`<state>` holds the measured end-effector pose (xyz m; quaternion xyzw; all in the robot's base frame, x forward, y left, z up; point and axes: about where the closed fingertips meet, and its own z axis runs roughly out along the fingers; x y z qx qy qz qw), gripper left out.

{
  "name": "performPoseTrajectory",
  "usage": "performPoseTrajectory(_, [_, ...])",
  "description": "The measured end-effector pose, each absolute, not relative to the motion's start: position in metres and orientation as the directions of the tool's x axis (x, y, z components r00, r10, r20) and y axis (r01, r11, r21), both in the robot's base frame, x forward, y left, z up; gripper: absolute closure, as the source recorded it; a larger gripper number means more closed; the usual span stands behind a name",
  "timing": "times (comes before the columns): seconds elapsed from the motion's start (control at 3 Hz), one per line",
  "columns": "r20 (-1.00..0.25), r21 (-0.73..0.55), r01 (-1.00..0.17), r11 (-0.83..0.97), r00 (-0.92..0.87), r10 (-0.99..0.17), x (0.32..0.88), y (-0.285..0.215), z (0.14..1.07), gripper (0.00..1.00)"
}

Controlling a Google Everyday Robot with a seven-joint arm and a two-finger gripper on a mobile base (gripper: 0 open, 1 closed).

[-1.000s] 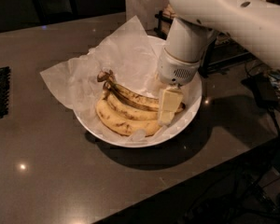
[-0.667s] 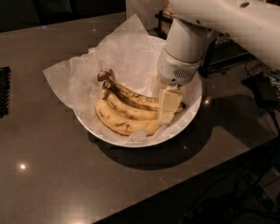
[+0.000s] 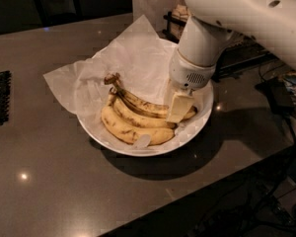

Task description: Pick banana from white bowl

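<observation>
Camera view puts my tool (image 3: 178,113) down inside the white bowl (image 3: 138,151), at its right side, touching the far end of the banana (image 3: 142,103). I cannot tell if the tool is apart or together. The banana lies rearmost of three in the bowl, on crinkled paper (image 3: 133,58). Two plumper bananas (image 3: 130,127) lie just in front. The bowl sits on the grey bench (image 3: 49,177).

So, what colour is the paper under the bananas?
The paper is plain white, best in the camera view. The gripper is down at the bananas, by their tips.
</observation>
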<state>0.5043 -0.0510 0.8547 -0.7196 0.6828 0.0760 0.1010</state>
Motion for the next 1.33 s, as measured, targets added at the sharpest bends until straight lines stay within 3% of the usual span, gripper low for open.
performPoseTrajectory(1.33, [-0.380, -0.248, -0.962, -0.113, 0.204, -0.902, 0.494, -0.039, 0.905, 1.00])
